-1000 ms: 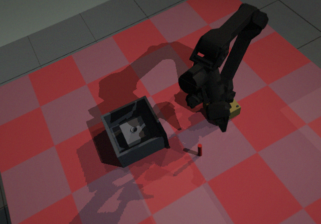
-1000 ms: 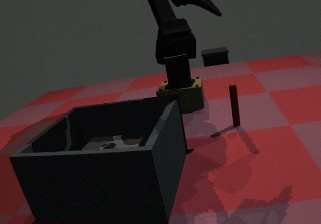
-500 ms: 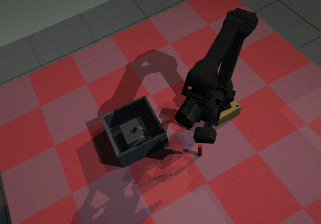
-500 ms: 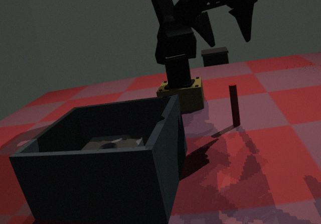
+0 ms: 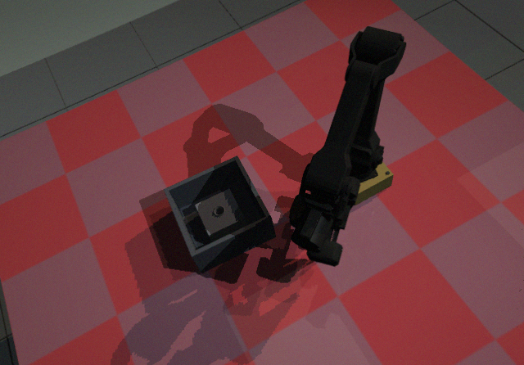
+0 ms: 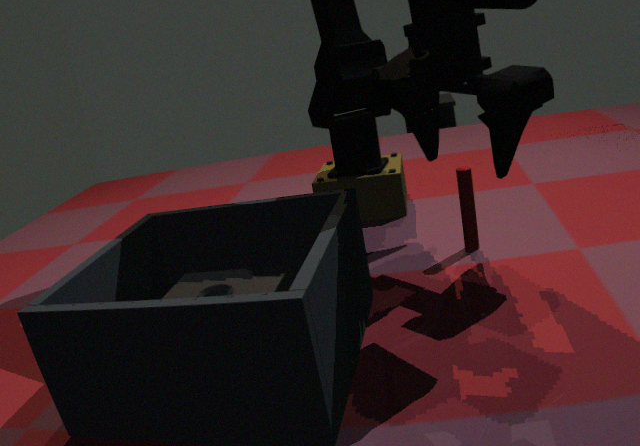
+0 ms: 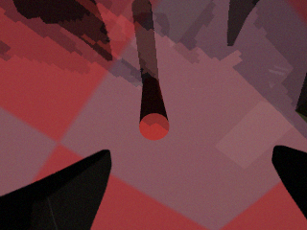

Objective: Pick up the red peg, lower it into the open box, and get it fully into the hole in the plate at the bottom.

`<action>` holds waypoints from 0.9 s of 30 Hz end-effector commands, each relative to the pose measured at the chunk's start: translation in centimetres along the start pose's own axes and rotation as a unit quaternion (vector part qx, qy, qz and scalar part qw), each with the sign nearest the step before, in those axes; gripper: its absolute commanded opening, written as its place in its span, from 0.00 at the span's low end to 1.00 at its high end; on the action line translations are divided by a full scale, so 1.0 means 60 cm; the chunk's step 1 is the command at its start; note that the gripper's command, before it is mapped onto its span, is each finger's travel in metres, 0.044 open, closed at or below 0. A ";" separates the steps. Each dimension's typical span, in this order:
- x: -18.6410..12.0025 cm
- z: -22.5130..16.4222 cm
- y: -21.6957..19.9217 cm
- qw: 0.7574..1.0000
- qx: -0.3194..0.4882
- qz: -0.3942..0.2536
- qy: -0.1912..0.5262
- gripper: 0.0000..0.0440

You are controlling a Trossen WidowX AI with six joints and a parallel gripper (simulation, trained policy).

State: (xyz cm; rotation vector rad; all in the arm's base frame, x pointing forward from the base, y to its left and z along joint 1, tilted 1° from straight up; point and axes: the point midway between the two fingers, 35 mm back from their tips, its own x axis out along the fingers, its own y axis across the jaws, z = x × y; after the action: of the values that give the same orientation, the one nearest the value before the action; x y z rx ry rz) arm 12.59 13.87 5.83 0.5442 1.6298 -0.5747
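Observation:
The red peg (image 6: 467, 211) (image 7: 153, 126) stands upright on the checked table top, outside the box. It is hidden behind the arm in the top view. My gripper (image 6: 466, 168) (image 7: 190, 155) is open and empty, pointing down. Its fingertips are just above the peg's top, one to each side in the exterior view. In the wrist view the peg's top is between the fingers but nearer the left one and a little ahead of the tips. The open dark box (image 5: 234, 249) (image 6: 170, 363) holds the plate (image 5: 214, 223) (image 6: 258, 281) at its bottom; the plate's round hole (image 5: 219, 210) is empty.
The box stands beside the peg, with walls rising well above the plate. The arm's yellow base block (image 5: 377, 187) (image 6: 385, 198) is behind the peg in the exterior view. Arm shadows fall over the checked table top (image 5: 406, 293) and the box.

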 end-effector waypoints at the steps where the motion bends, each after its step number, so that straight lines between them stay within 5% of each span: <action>1: 0.034 0.008 0.008 1.000 0.003 -0.005 -0.020 1.00; 8: 0.076 0.024 0.023 0.999 -0.008 0.002 -0.048 0.97; 23: 0.116 0.041 0.020 0.997 -0.007 -0.043 -0.062 0.10; 27: 0.112 0.046 0.022 0.996 -0.007 -0.053 -0.070 0.00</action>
State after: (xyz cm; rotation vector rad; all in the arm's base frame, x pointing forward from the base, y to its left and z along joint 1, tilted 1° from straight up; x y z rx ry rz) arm 14.55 13.66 -1.11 0.4349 1.5400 -0.6434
